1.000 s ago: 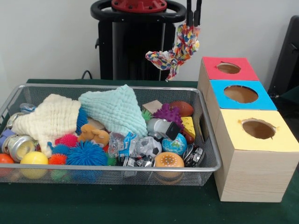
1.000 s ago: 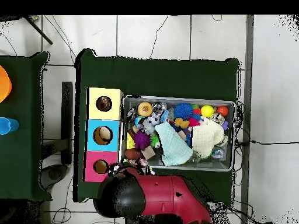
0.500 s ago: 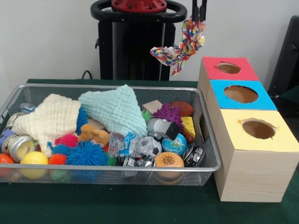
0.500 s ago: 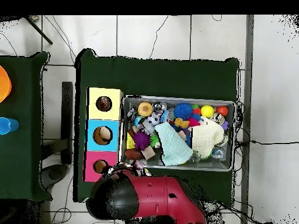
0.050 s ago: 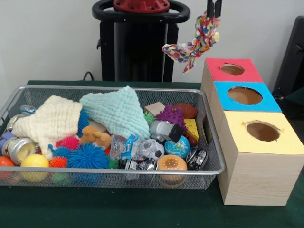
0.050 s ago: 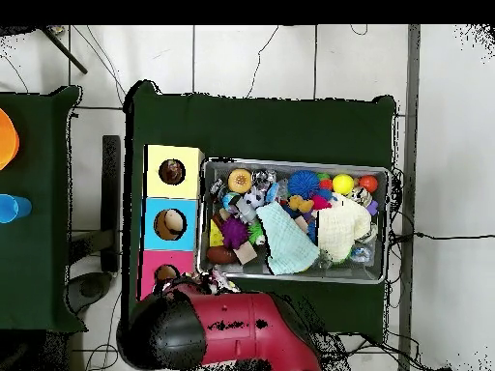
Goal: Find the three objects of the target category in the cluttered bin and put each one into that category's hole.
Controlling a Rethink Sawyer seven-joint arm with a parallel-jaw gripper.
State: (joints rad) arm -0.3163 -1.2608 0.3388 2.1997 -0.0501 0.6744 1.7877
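A multicoloured cloth point(image 5: 194, 42) hangs in the air from my gripper point(image 5: 214, 10), which is shut on its top end at the upper edge of the front view. The cloth dangles just left of and above the red box point(image 5: 232, 71) and its round hole point(image 5: 232, 69). In the overhead view the arm point(image 6: 208, 328) covers the gripper, and a bit of the cloth point(image 6: 215, 281) peeks out beside the red box point(image 6: 160, 275). A mint cloth point(image 5: 118, 110) and a cream cloth point(image 5: 50, 121) lie in the wire bin point(image 5: 114, 178).
The blue box point(image 5: 244, 97) and the yellow box point(image 5: 261, 133) stand in a row with the red one, right of the bin. The bin holds spiky balls, a tin can, a plush toy, a small football and other toys.
The gripper has carried the multicoloured cloth to the right, from over the bin's back edge toward the red box. The bin's contents have not moved.
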